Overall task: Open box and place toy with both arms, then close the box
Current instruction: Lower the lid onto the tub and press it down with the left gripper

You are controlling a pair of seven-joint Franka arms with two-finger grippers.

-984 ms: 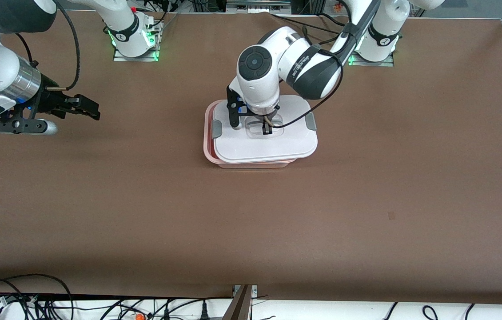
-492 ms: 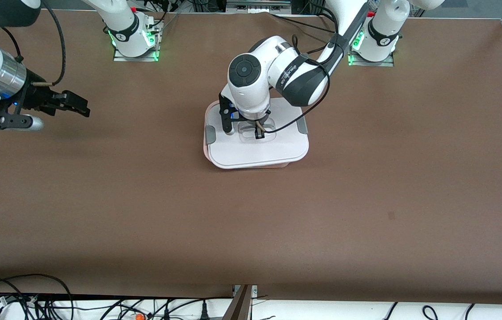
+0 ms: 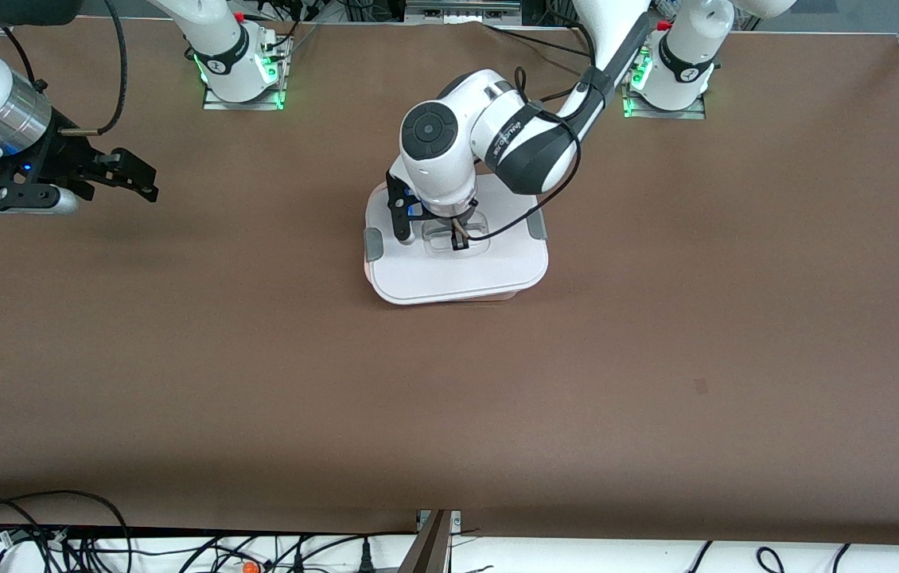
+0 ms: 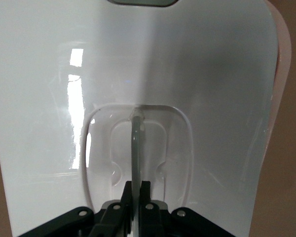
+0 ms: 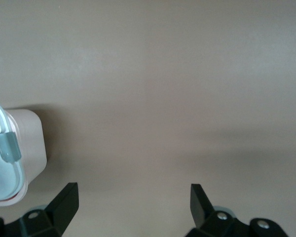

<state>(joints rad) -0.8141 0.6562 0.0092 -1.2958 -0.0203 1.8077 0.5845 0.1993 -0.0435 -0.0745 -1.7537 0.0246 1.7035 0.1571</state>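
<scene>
Left gripper (image 3: 457, 239) is pinched shut on the lid (image 3: 457, 270) handle (image 4: 136, 148), lid sitting on the box (image 3: 489, 298) mid-table. Toy isn't visible. I'd press down evenly before letting go. Right gripper (image 3: 127, 179) waits wide open and empty, well apart from the box toward its own end.

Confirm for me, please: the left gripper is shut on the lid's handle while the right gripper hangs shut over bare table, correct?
Not quite: the right gripper is open, its fingers spread wide in the right wrist view. The left gripper is indeed shut on the handle of the lid.
</scene>
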